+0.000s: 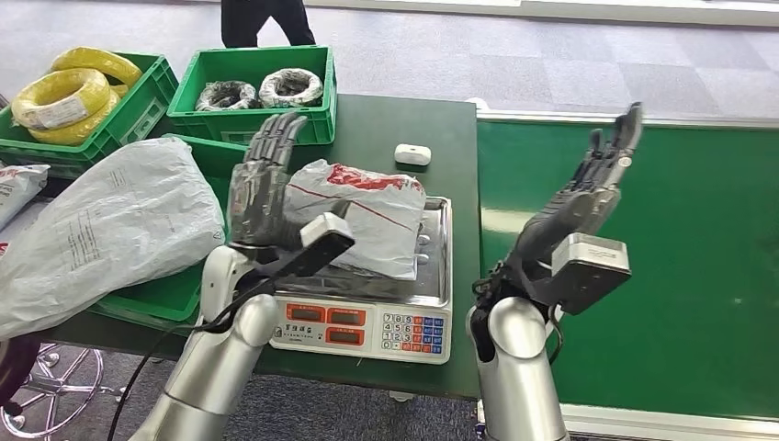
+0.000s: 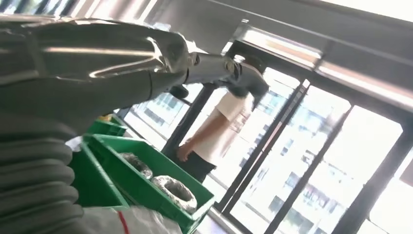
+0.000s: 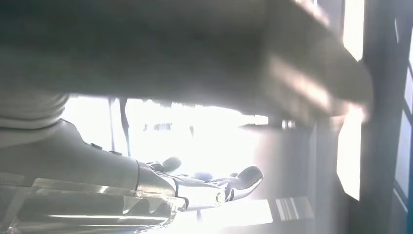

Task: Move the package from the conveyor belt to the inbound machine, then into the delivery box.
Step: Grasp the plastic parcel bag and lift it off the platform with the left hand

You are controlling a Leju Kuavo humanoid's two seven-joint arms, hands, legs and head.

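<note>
- Nearest to us are our two silver forearms, rising from the lower edge of the head view, each ending in a raised robot hand.
- Our left robot hand (image 1: 262, 179) stands upright with fingers spread and holding nothing, just beside the package's left edge; we cannot tell whether it touches the wrapping.
- Our right robot hand (image 1: 595, 179) is lifted over the green conveyor belt (image 1: 698, 276), fingers extended and apart, also empty.
- The package (image 1: 363, 216), a white plastic mailer with red marking, lies on the steel pan of the weighing scale (image 1: 367, 326), which we take for the inbound machine on the dark green tabletop (image 1: 386, 129).
- We judge the first leg done: the package is off the belt and being weighed, neither hand gripping it.
- Next we need to close on the package from both sides and carry it left to the green crate (image 1: 161, 299) holding a large grey parcel (image 1: 101, 230), likely the delivery box.
- The slack, slippery wrapping may sag or slide, so a firm grip seems wise.
</note>
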